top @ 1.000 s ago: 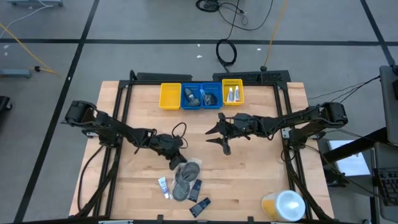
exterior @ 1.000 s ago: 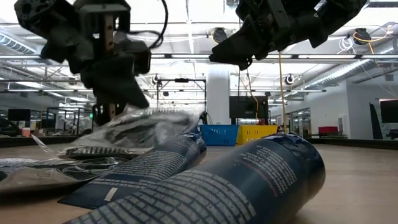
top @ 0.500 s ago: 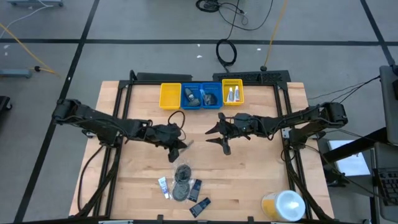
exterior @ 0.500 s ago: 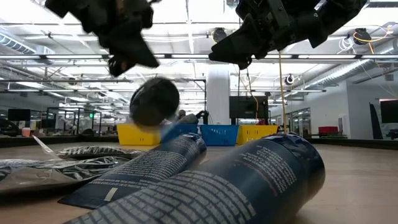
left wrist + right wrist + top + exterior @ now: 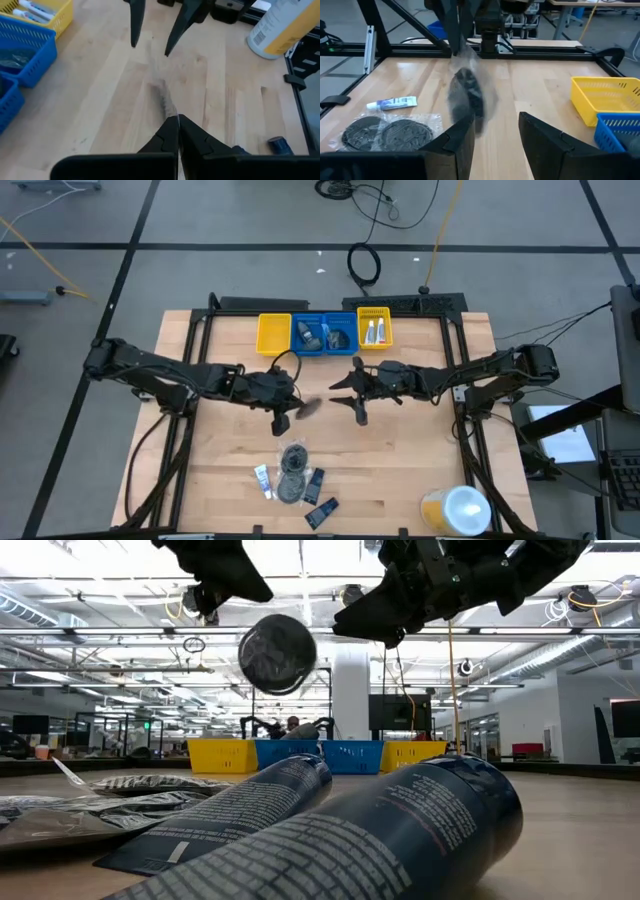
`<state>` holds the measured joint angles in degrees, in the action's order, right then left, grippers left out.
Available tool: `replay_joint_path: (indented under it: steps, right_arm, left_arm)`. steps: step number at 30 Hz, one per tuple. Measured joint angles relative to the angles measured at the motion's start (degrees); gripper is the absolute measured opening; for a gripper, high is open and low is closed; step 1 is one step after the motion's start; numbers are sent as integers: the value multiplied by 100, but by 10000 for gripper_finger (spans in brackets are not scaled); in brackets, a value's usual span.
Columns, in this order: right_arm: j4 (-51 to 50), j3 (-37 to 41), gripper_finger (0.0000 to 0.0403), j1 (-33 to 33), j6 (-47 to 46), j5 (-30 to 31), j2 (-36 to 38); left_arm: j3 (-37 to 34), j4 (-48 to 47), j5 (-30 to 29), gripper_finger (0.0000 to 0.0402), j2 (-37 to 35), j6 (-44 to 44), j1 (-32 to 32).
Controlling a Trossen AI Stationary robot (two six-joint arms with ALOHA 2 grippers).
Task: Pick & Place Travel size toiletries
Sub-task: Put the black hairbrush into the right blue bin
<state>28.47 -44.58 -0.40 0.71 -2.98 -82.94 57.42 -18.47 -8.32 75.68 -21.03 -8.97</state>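
Note:
My left gripper (image 5: 282, 418) is above the middle of the table, shut on a clear packet with a round black flat piece (image 5: 277, 653) inside. The packet (image 5: 467, 97) swings in the air between the two grippers. My right gripper (image 5: 351, 399) hovers just to its right, open and pointing at it, touching nothing. Nearer the near edge, more round black pieces in clear packets (image 5: 293, 472), a white-and-blue tube (image 5: 262, 478) and small dark tubes (image 5: 321, 511) lie flat on the table. My left gripper (image 5: 178, 120) pinches the clear packet by its upper edge (image 5: 168, 110) between the two fingertips. The fingers come from above, slanting toward the table's right. The packet is lifted clear, hangs below the fingers and shows edge-on in the left wrist view.
A row of bins stands at the far edge: a yellow one (image 5: 273, 333), blue ones (image 5: 323, 333) holding dark items, and a yellow one (image 5: 373, 328) with white tubes. A large yellow container with white lid (image 5: 455, 510) lies at the near right corner. Bare wood surrounds the grippers.
My left gripper has risen from the pile of packets and moved toward the far edge and the right gripper, carrying one round-piece packet with it. The packet has come off the pile, lifted clear, and now swings in the air. The right arm has kept still.

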Motion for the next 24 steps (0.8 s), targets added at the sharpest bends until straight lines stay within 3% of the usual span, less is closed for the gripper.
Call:
replay_joint_path:
  steps: [13, 24]
  right_arm:
    - [16, 0, 144, 2, 0, -2, 0]
    - [63, 0, 144, 2, 0, -4, 0]
  left_arm:
    - [23, 106, -122, 0, 0, 189, 33]
    - [23, 728, -76, 0, 0, 585, 116]
